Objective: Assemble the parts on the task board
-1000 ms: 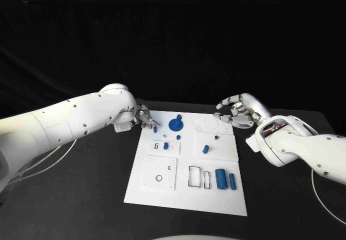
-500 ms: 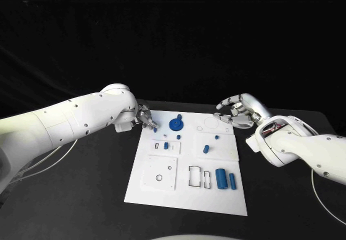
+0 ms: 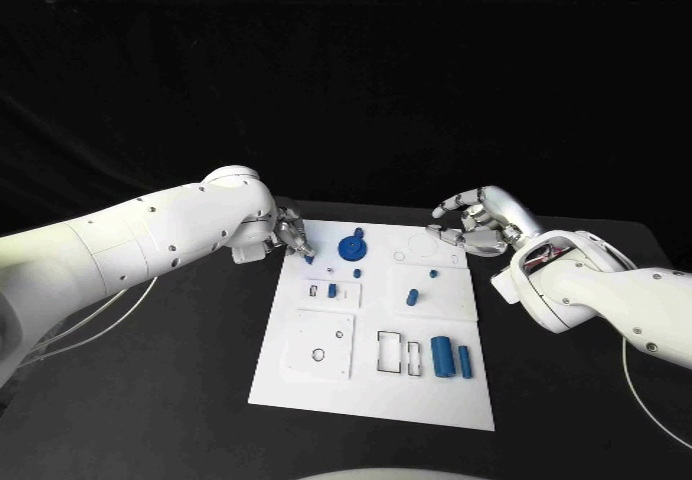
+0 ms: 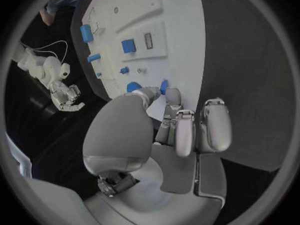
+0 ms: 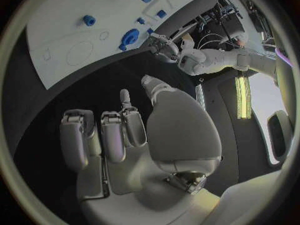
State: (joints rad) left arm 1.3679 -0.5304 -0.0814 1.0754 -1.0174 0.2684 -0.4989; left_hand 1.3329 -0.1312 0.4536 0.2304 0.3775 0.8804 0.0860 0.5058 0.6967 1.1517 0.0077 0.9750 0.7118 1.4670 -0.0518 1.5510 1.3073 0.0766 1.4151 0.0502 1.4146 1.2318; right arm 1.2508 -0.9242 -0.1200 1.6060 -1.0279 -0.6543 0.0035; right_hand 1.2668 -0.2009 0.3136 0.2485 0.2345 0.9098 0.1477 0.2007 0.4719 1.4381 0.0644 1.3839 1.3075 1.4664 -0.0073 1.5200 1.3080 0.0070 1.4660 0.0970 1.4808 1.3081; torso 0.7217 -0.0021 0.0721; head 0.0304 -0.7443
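Note:
The white task board (image 3: 372,398) lies in the middle of the table. My left hand (image 3: 289,238) reaches over its far left corner, where thumb and a finger close on a small blue part (image 3: 309,259) that stands on the board; the left wrist view shows that part (image 4: 164,86) between the fingertips. Beside it sits a round blue gear (image 3: 352,247) (image 4: 133,87). My right hand (image 3: 476,225) hovers at the board's far right corner, fingers half curled and apart, holding nothing. Two blue cylinders (image 3: 451,359) lie near the board's front right.
Smaller blue pieces sit mid-board: a peg (image 3: 332,291), an oblong piece (image 3: 413,296) and a stud (image 3: 433,272). Empty rectangular slots (image 3: 391,352) lie beside the cylinders. Black table (image 3: 159,400) surrounds the board on all sides.
My left hand's fingers have closed slightly on the small blue part at the board's far left corner. The right hand has stayed where it was.

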